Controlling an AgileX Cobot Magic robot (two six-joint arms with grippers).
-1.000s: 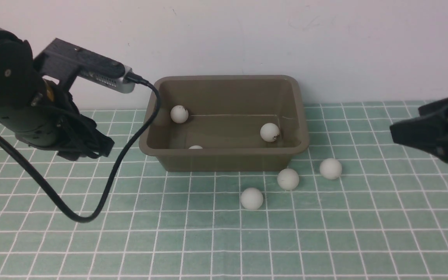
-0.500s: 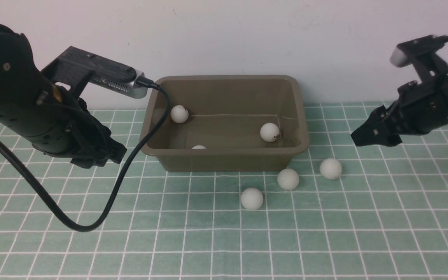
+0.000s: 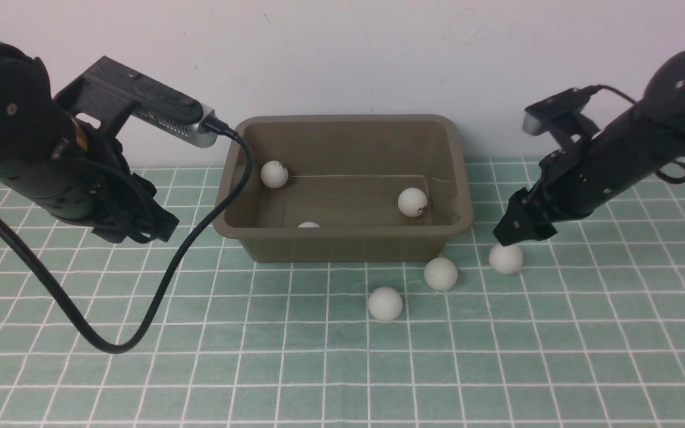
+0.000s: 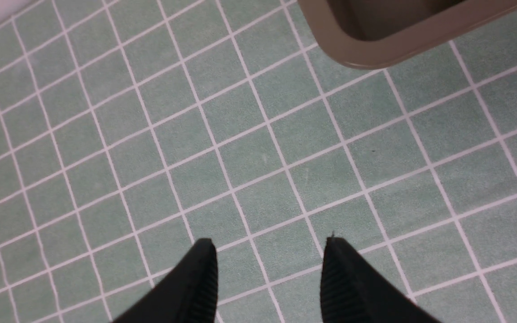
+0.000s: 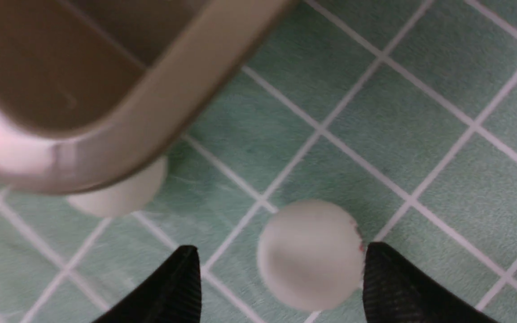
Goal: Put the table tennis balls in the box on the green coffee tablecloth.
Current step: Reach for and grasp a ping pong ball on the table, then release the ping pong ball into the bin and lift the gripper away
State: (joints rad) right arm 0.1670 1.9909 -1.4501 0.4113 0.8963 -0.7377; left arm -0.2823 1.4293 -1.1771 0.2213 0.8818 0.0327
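**Table tennis balls**: we count six.
- In the box [image 3: 342, 246]: three. The far-left ball [image 3: 274, 174] is at the far left corner, the marked ball [image 3: 412, 202] is toward the right wall, and the hidden ball [image 3: 308, 224] is mostly covered by the near wall.
- On the green coffee tablecloth [image 3: 319, 368]: three, all off the box's near right corner. The rightmost ball [image 3: 505, 259] lies near that corner. The middle ball [image 3: 440, 273] lies just beside the near wall. The nearest ball [image 3: 385, 304] is a little further toward us.

**Progress**: we judge the task half done, with three balls in and three left to lift over the rim.

**Right gripper** [image 3: 515, 233]: it hangs directly over the rightmost ball with its jaws wide and holds nothing. In its wrist view the ball sits between the fingertips, off-centre and close against one of them.

**Left gripper** [image 4: 267, 251]: it is over bare cloth, left of the box. Its jaws stand apart at a narrower gap, with nothing between them.

**Surroundings**:
- A black cable [image 3: 110, 348] hangs in a loop from the left wrist above the cloth, left of the box and well apart from the loose balls.
- A white wall [image 3: 378, 59] stands behind the box.

**Obstructions**: we see nothing between the right gripper and its ball. The box's flared rim and the middle ball are both near, so we judge that a nudge could set either ball rolling.
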